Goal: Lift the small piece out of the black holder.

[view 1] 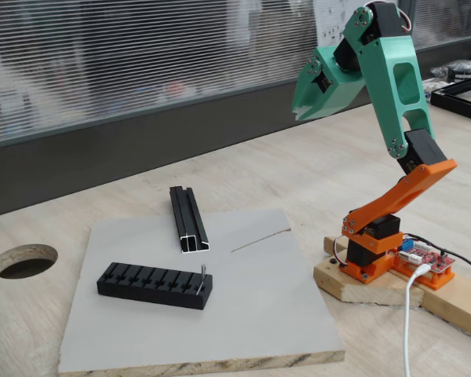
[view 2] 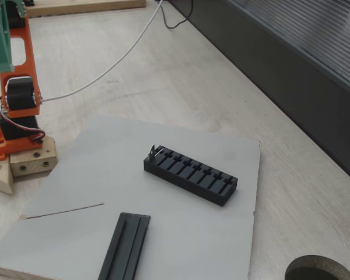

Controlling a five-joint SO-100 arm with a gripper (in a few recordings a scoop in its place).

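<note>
Task not begun, judging by the present layout. Small piece [view 1: 202, 276] standing upright in the end slot of the black holder [view 1: 155, 286], at the holder's end nearest the arm's base; top of the piece poking just above the block. Same arrangement confirmed in the other fixed view: sliver [view 2: 153, 153] at the holder's [view 2: 191, 175] end toward the orange base, leaning slightly, seated in the block.

Holder lying on the grey board [view 1: 282, 314], in the near half as the first fixed view shows it, closer to the board's left edge than its right. Grooved black rail [view 1: 188, 219] also on the board, near the far edge, well apart from the holder. Thin grey line [view 1: 260, 239] across the board toward its right edge, apart from both. Round hole [view 1: 23, 260] in the wooden table [view 1: 243, 165] off the board's left edge.

Claw [view 1: 304, 98] raised high, held out from the arm's base [view 1: 373, 251] toward the board side, well apart from the board and from the piece. Fingers appear close together and holding nothing, but the angle hides the gap; open or closed cannot be told with certainty.

Remaining, by judgement: whole reach out over the board, descent onto the holder's near end, pinch on the exposed top of the sliver, straight upward pull clear of the slot. Exposed portion small; alignment likely to be the fine point.
</note>
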